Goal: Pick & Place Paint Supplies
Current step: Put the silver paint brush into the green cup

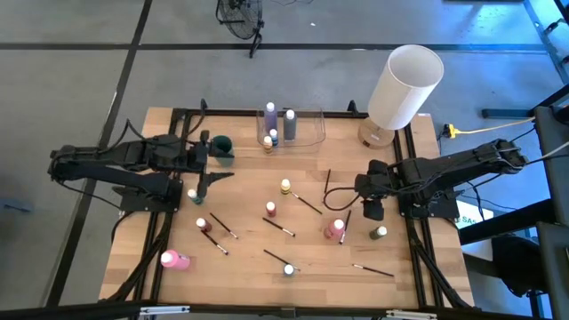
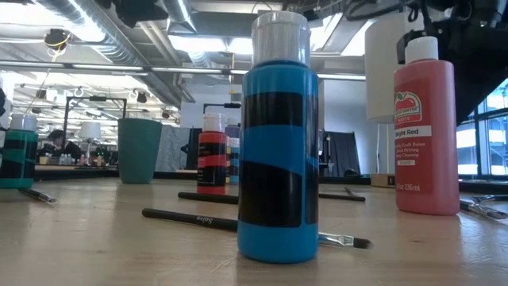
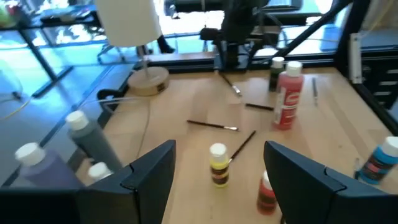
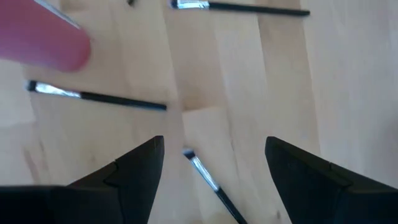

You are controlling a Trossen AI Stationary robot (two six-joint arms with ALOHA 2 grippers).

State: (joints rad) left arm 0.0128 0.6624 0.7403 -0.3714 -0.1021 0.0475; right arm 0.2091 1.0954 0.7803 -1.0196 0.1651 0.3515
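Note:
Small paint bottles stand on the wooden table: yellow [image 1: 285, 187], reddish [image 1: 270, 210], pink-red [image 1: 335, 229], blue [image 1: 289, 269], and a pink one [image 1: 173, 260]. Thin dark paintbrushes [image 1: 278, 228] lie flat among them. My left gripper [image 1: 213, 178] hangs open at the table's left, pointing toward the yellow bottle [image 3: 217, 165], which stands some way beyond its fingers. My right gripper [image 1: 369, 211] is open at the right and points down. A brush's metal tip [image 4: 202, 171] lies on the wood below the gap between its fingers, beside the pink-red bottle [image 4: 37, 37].
A clear container [image 1: 302, 133] at the far edge holds a lilac, a grey and a small blue bottle. A green cup [image 1: 220, 149] stands to its left, a large white cylinder [image 1: 404, 84] at the far right corner. Black frame rails [image 1: 418, 258] border the table.

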